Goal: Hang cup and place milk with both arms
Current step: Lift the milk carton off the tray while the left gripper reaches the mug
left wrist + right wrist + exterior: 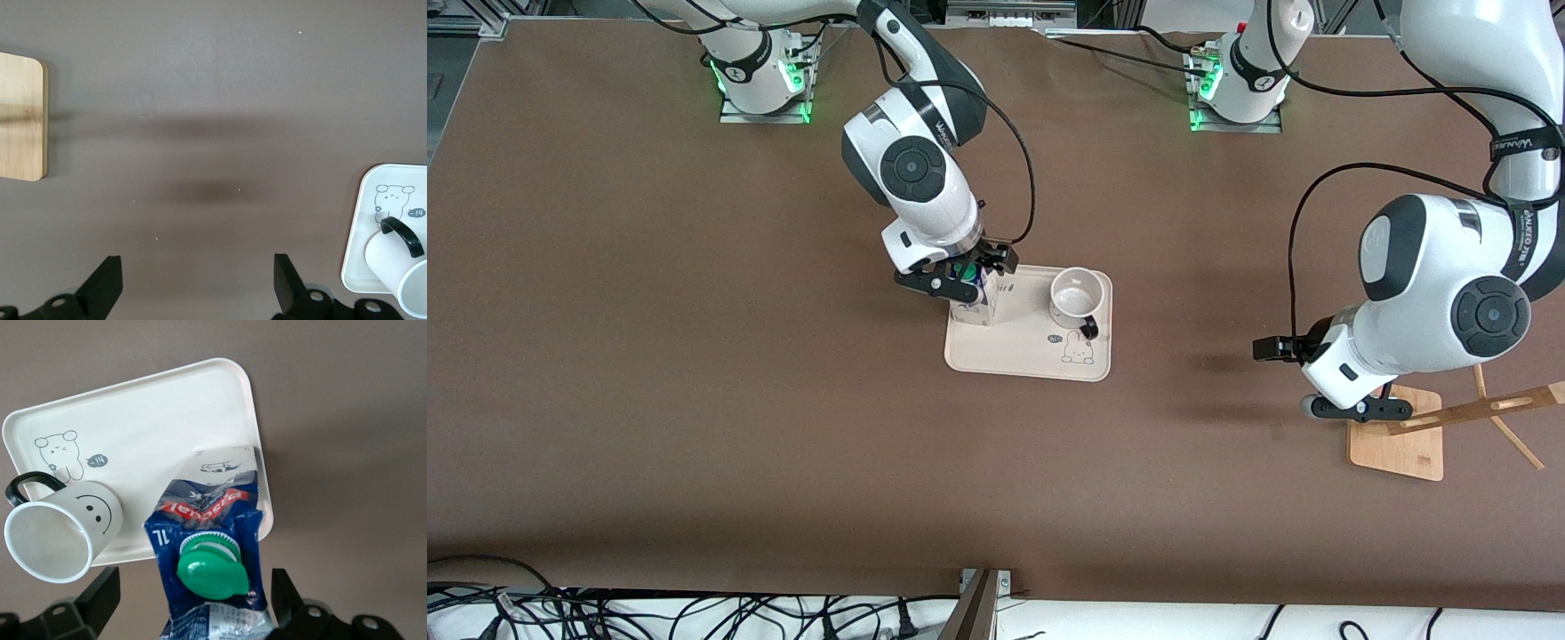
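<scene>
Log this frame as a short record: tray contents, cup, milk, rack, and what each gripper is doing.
tray: cream, bear print, mid-table
cup: upright on tray, at the left arm's end of it, handle toward front camera
milk: upright on tray, at the right arm's end of it
rack: wooden, bare, at left arm's end of table
right gripper: jaws open around milk's top
left gripper: open, empty, above table beside rack base
</scene>
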{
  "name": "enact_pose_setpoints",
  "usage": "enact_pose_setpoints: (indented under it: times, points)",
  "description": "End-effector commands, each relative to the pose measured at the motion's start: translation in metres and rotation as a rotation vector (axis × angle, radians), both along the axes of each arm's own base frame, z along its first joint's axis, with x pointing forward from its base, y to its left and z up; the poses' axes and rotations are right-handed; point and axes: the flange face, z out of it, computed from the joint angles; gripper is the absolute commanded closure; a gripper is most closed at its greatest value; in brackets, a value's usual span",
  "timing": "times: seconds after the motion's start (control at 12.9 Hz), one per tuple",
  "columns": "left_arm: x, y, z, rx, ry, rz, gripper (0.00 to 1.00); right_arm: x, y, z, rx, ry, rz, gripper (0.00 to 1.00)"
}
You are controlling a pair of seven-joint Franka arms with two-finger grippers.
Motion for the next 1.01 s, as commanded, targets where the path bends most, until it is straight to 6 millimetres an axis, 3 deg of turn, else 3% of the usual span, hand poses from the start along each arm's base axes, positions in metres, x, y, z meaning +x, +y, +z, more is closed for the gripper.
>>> enact_pose_setpoints:
  times: [0.0,0.16,0.39,0.47,0.7,0.93]
  points:
    - [0.003,0.000,0.000,-0.024,-0.003,0.015,0.00,-0.004,-0.002,-0.003,-0.025,0.005,0.000,0.02]
    - [0.002,-0.017,-0.004,-0.038,-0.003,0.015,0.00,-0.005,-0.003,-0.007,-0.032,0.011,0.003,0.18]
    - [0.001,-0.036,-0.012,-0.040,0.006,0.029,0.00,-0.006,-0.003,-0.008,-0.035,0.013,0.009,0.54]
    - [0.001,-0.039,-0.017,-0.040,0.013,0.033,0.00,-0.005,-0.004,-0.006,-0.034,0.010,0.009,0.59]
    - [0.001,-0.047,-0.028,-0.043,0.022,0.028,0.00,0.004,-0.015,0.006,-0.036,0.007,0.018,0.61]
    - [0.001,-0.058,-0.038,-0.054,0.022,0.017,0.00,0.026,-0.051,0.039,-0.065,0.043,0.054,0.61]
